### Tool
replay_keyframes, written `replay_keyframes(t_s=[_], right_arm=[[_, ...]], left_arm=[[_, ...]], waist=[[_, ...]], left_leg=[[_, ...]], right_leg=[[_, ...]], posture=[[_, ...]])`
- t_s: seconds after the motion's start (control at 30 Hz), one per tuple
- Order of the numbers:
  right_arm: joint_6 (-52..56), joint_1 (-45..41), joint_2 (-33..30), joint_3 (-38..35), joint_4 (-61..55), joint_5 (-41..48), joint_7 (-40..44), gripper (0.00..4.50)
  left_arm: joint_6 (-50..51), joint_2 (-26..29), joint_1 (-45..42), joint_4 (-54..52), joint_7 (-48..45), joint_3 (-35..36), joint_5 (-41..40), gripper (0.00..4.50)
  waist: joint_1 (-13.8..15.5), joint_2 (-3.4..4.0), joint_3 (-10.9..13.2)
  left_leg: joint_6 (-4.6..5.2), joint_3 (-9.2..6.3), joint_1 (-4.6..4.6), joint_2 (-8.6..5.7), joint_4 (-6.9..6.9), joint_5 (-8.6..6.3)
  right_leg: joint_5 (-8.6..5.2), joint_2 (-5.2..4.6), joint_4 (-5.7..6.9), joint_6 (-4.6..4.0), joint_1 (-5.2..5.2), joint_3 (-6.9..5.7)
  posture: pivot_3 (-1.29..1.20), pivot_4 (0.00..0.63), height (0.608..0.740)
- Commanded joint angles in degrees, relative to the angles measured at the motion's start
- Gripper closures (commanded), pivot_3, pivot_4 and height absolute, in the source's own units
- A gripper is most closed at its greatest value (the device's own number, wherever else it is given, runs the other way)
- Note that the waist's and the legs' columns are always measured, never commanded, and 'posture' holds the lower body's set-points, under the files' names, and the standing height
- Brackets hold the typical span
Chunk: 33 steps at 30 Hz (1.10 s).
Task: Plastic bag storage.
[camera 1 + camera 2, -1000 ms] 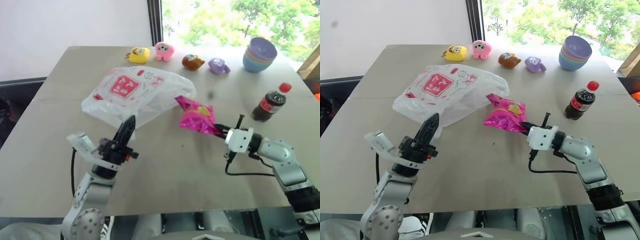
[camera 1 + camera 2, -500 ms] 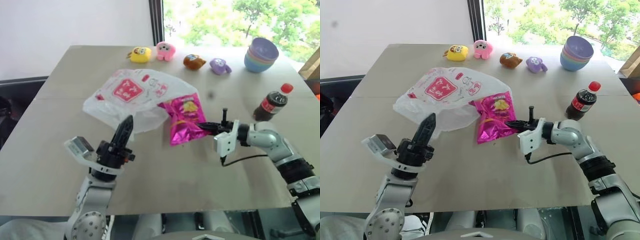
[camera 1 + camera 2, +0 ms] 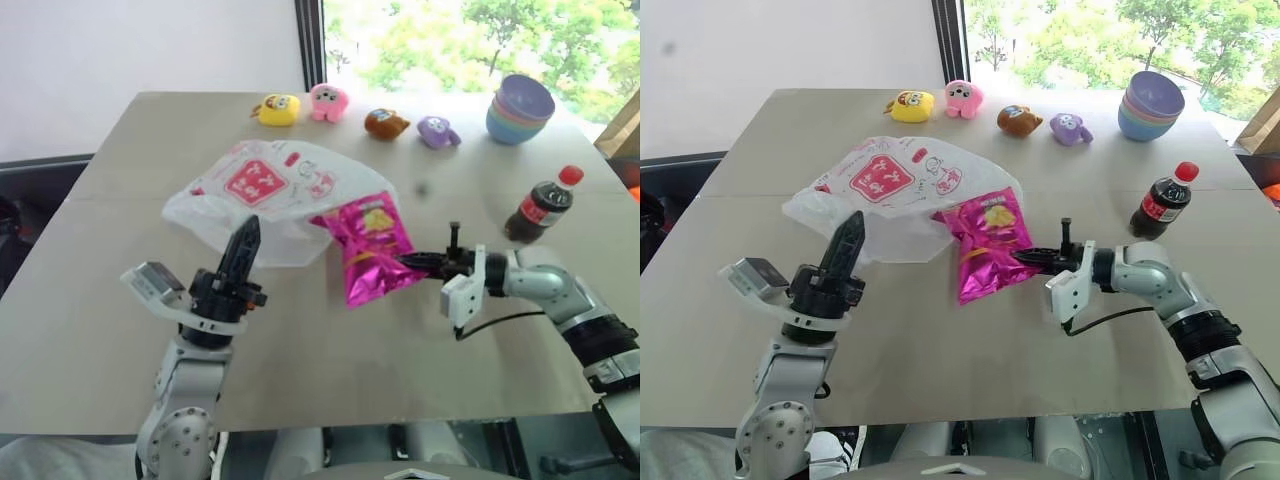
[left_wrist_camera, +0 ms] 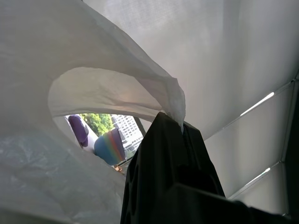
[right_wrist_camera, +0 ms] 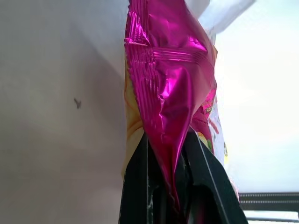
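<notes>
The plastic bag (image 3: 268,190), crinkly translucent white with a red square logo, lies on the table left of centre. My left gripper (image 3: 246,236) points up and forward at its near edge, shut on a fold of the film (image 4: 175,105); the bag's opening arches over it in the left wrist view. A shiny magenta snack packet (image 3: 370,247) is held roughly flat by its lower right edge in my right gripper (image 3: 408,262), which points left and is shut on it. The packet's top edge sits at the bag's right side, touching or just over the film.
Along the far edge sit a yellow plush (image 3: 279,108), a pink one (image 3: 327,101), a brown one (image 3: 385,123) and a purple one (image 3: 438,131). Stacked pastel bowls (image 3: 520,108) stand at the back right. A cola bottle (image 3: 541,205) stands behind my right arm.
My right gripper has swung the snack packet left toward the bag and rolled it from tilted to roughly flat. The left gripper has kept its hold on the bag's edge.
</notes>
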Motion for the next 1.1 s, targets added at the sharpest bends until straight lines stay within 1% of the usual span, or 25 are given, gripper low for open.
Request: replay_keyframes(t_s=[0.03,0.2,0.33,0.47,0.53,0.6,0.67,0.77,0.87,1.0,1.07,1.1], right_arm=[[-0.57,-0.3,1.32,2.09,-2.45,3.02,0.95,4.42],[2.4,-2.25,5.11,3.96,0.02,5.85,2.26,4.42],[2.51,-6.19,9.25,4.48,5.9,5.25,2.26,4.42],[1.14,-10.86,13.6,5.33,14.79,3.58,2.1,4.42],[3.98,-13.44,17.68,4.74,19.66,4.6,1.76,4.42],[4.42,-16.64,20.7,4.89,24.41,2.33,0.24,4.42],[5.53,-19.99,23.04,4.34,29.34,-1.1,-4.14,4.42],[8.92,-25.0,25.28,3.88,35.54,-7.07,-14.33,4.42],[13.1,-28.06,26.53,2.53,38.79,-9.69,-23.82,4.42],[17.1,-27.94,25.81,-1.73,39.0,-8.32,-31.64,4.42],[18.18,-26.46,24.18,-3.06,37.07,-8.27,-33.32,4.42],[19.34,-24.21,22.37,-4.13,34.03,-8.04,-33.37,4.42]], left_arm=[[-0.68,-0.19,0.08,-1.77,-0.07,-0.28,-0.76,4.5],[0.19,0.45,1.92,-3.78,-1.05,-2.12,-0.62,4.5],[1.04,2.27,4.92,-5.85,-3.18,-4.27,0.14,4.5],[1.68,4.44,8.47,-7.24,-5.86,-6.1,0.49,4.5],[1.94,5.94,10.56,-7.63,-8.1,-8.06,1.84,4.5],[2.0,6.84,12.09,-7.67,-9.56,-9.57,2.6,4.5],[1.9,7.63,13.1,-7.47,-10.86,-10.96,3.73,4.5],[1.96,9.2,14.27,-6.79,-13.28,-13.03,6.06,4.5],[1.63,9.82,14.65,-5.98,-14.46,-13.82,7.24,4.5],[1.26,9.88,13.27,-4.36,-15.17,-13.29,8.14,4.5],[0.83,9.64,11.7,-3.3,-14.96,-12.34,8.43,4.5],[0.67,9.51,10.13,-2.31,-14.51,-11.61,8.62,4.5]], waist=[[0.0,0.0,0.0],[0.01,0.01,0.01],[-0.17,0.03,0.05],[-0.17,0.06,0.07],[-0.18,0.08,0.08],[-0.25,0.13,0.11],[-0.37,0.15,0.12],[-0.34,0.17,0.13],[-0.35,0.17,0.13],[-0.33,0.17,0.13],[-0.29,0.18,0.12],[-0.21,0.18,0.12]], left_leg=[[0.0,0.0,0.0,0.0,0.0,0.0],[0.0,0.01,0.0,0.01,0.0,0.0],[0.0,0.05,0.03,0.03,0.0,0.0],[-0.01,0.05,0.04,0.06,0.0,0.0],[-0.01,0.06,0.04,0.06,-0.01,0.0],[-0.01,0.07,0.04,0.06,-0.01,0.0],[-0.01,0.13,0.03,0.07,-0.01,0.0],[-0.01,0.11,0.03,0.2,-0.01,0.0],[-0.03,0.17,-0.05,0.25,-0.01,0.0],[-0.05,0.34,-0.44,0.24,-0.01,0.02],[-0.08,0.48,-0.67,0.24,0.02,0.03],[-0.09,0.49,-0.89,0.23,0.12,0.04]], right_leg=[[0.0,0.0,0.0,0.0,0.0,0.0],[0.0,-0.01,0.0,-0.01,0.0,0.0],[-0.03,0.0,0.01,-0.05,0.0,0.02],[-0.09,0.02,0.02,-0.16,-0.01,0.01],[-0.09,0.01,0.03,-0.17,-0.01,0.01],[-0.09,0.01,0.03,-0.18,-0.02,0.01],[-0.09,0.01,0.03,-0.18,-0.05,0.04],[-0.11,0.0,0.08,-0.2,-0.06,0.01],[-0.11,-0.02,0.1,-0.2,-0.16,0.01],[-0.1,-0.06,0.25,-0.19,-0.59,0.04],[-0.08,-0.06,0.37,-0.16,-0.84,0.06],[0.01,-0.06,0.49,-0.01,-1.05,0.01]], posture=[[0.0,0.15,0.74],[0.0,0.15,0.74],[0.0,0.15,0.74],[0.0,0.15,0.74],[0.0,0.15,0.74],[0.0,0.15,0.74],[0.0,0.15,0.74],[0.0,0.15,0.74],[0.0,0.15,0.74],[0.0,0.15,0.74],[0.0,0.15,0.74],[0.0,0.15,0.74]])
